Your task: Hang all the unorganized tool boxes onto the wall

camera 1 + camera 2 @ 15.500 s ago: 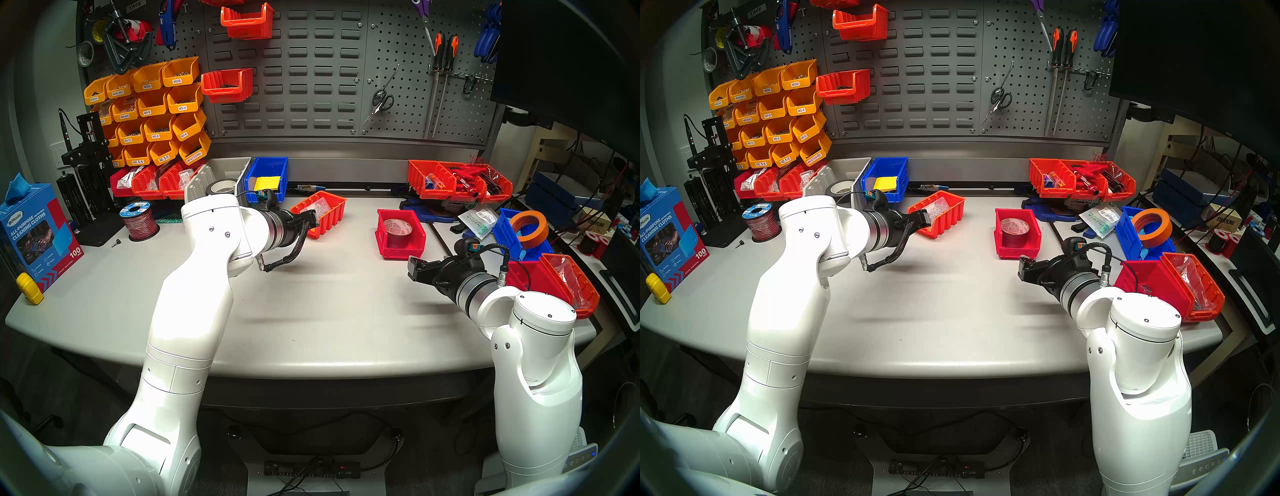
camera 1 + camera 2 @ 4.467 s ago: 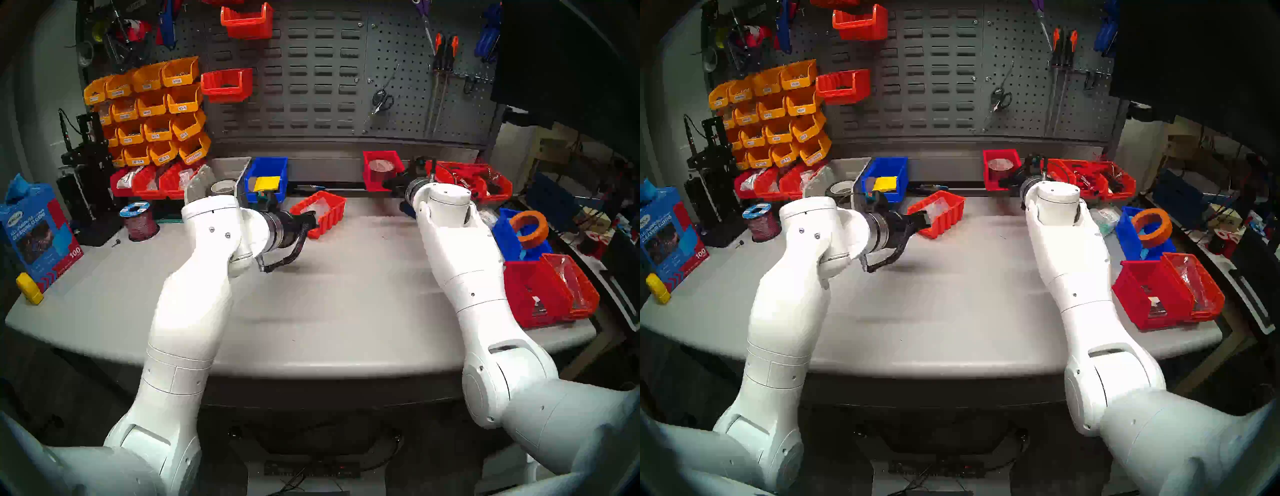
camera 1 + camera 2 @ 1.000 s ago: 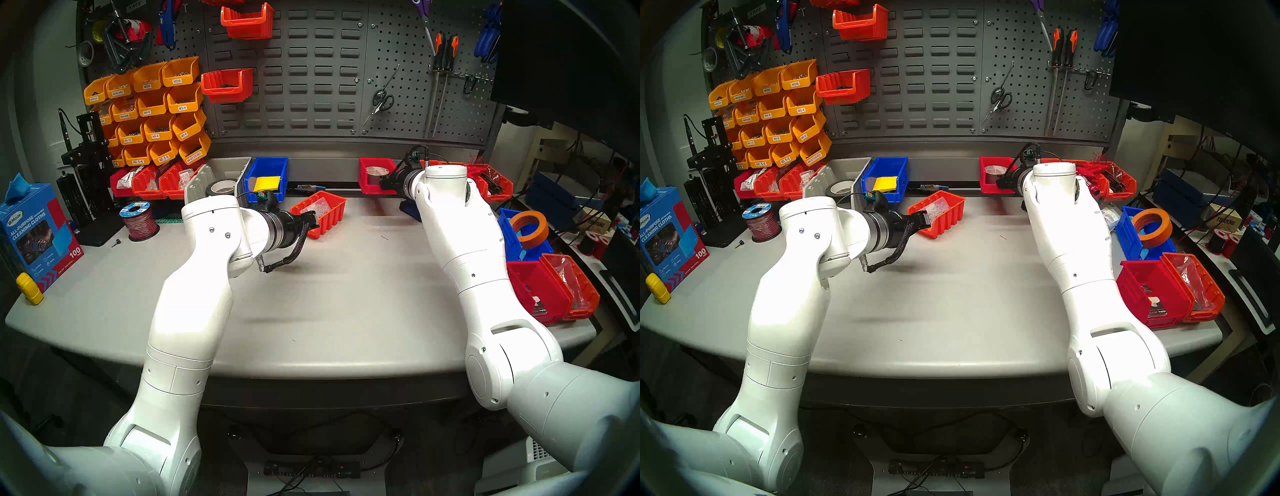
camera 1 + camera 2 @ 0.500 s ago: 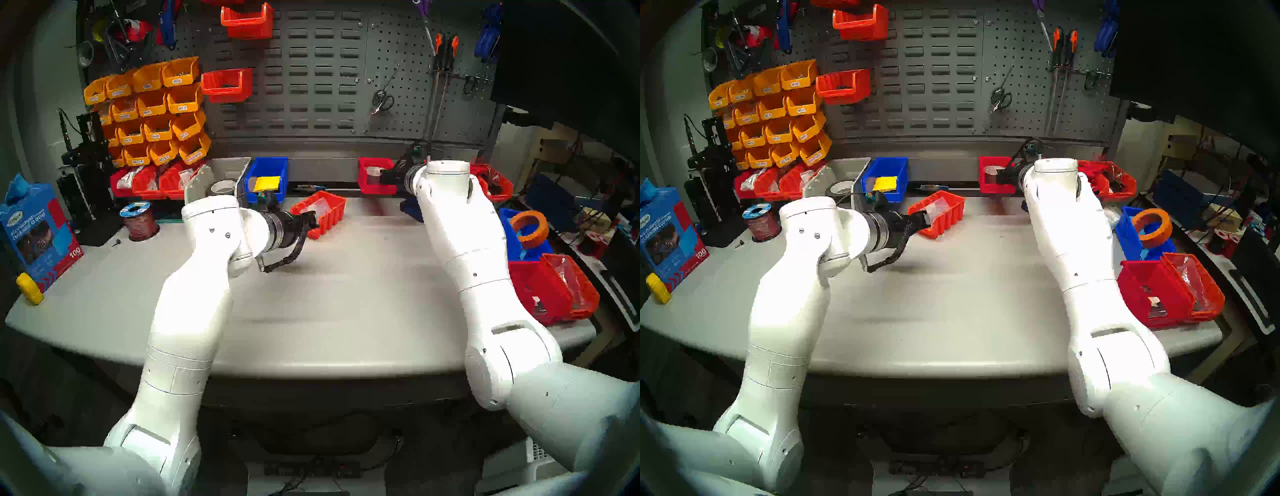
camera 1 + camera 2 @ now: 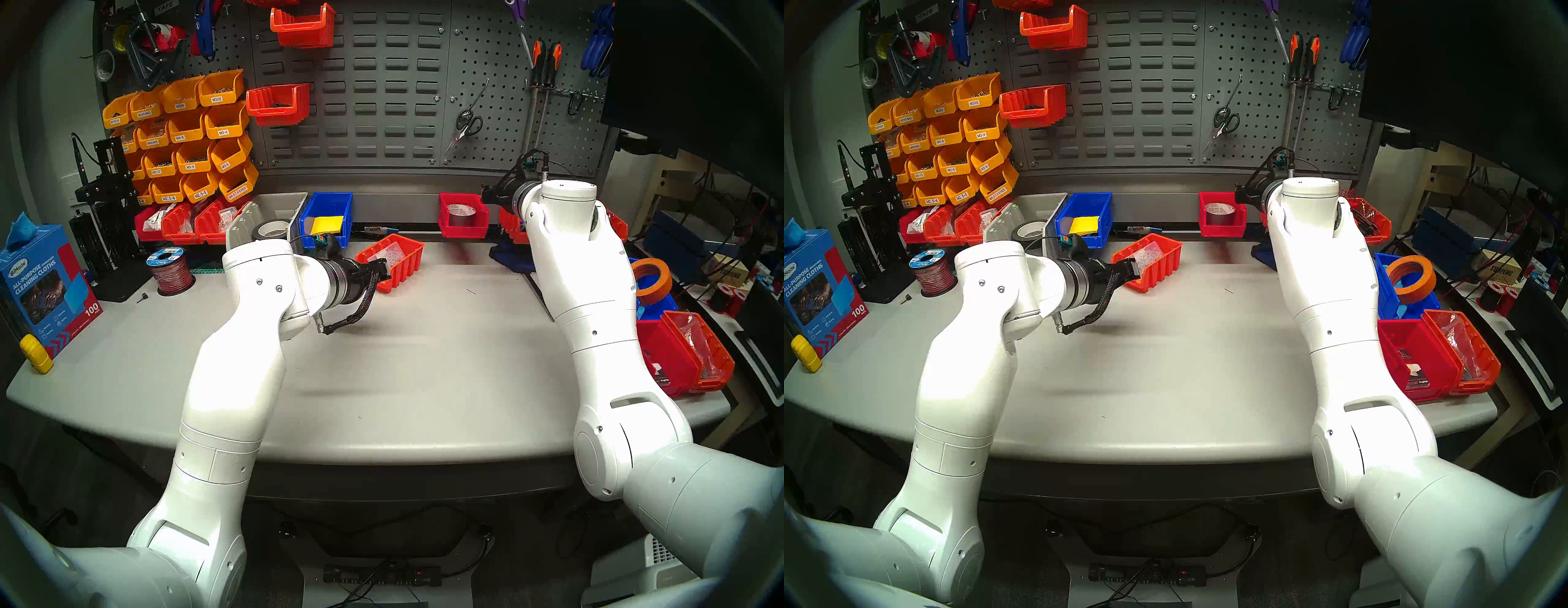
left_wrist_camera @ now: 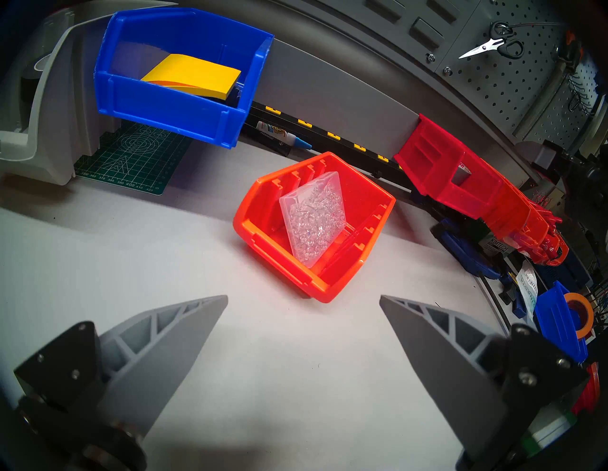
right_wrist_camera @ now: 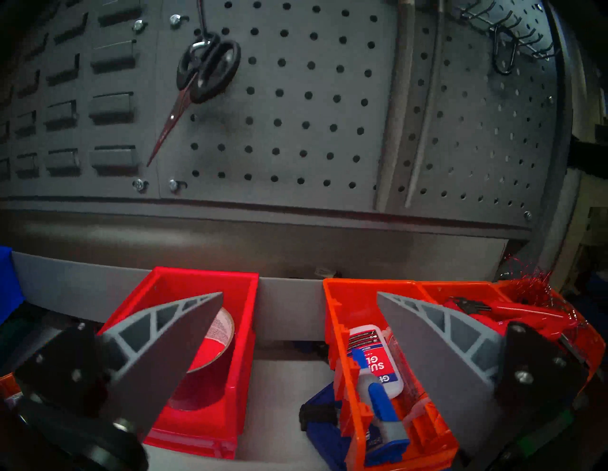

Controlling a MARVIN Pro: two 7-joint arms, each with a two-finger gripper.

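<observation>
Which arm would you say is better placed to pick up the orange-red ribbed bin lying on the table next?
Left. The left gripper is open and aimed at the orange-red ribbed bin just ahead; the right gripper is over by the hung red bin.

Bright, sharp head views — right wrist view dimmer; dark fisheye rims.

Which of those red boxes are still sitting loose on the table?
The orange-red ribbed box holding a clear bag, before the left gripper; two more stand at the table's right end.
</observation>
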